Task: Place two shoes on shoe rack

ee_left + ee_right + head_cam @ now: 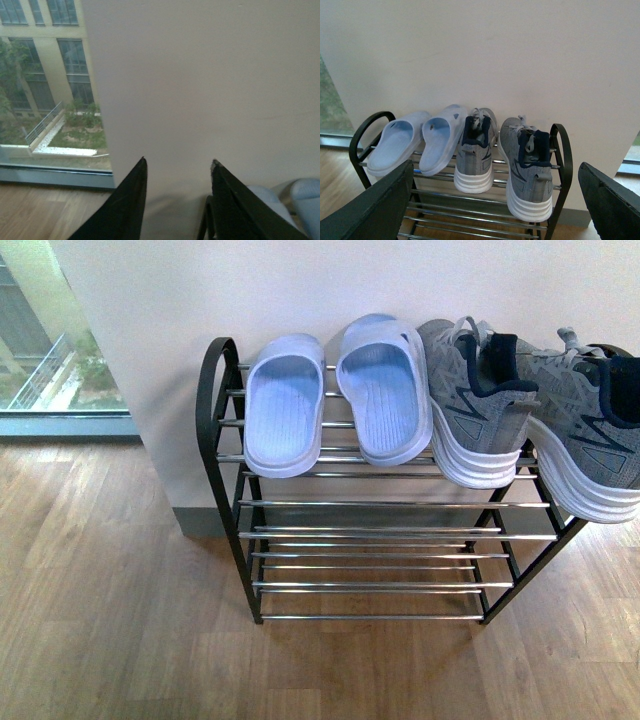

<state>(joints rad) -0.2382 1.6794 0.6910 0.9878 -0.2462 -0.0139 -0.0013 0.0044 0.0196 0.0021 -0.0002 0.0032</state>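
Right jaws standing spread, left jaws half open and closing, both gripping nothing; slides (335, 400) and sneakers (530, 410) lying toes-to-wall on shoe rack (380, 540) top tier, ahead of right jaws.

Blue slides (335, 395) and grey sneakers (530, 410) sit atop black rack (222, 430).

The shoe rack (225, 440) stands on a wood-plank floor (110, 610) against a pale wall; it is a black metal frame with arched side rails and tiers of thin chrome rods; on its top tier, heels outward, lie two pale blue slides (285, 400) (388, 385) side by side, then two grey knit sneakers (478, 405) (595, 425) with white soles; the lower tiers show only bare rods.
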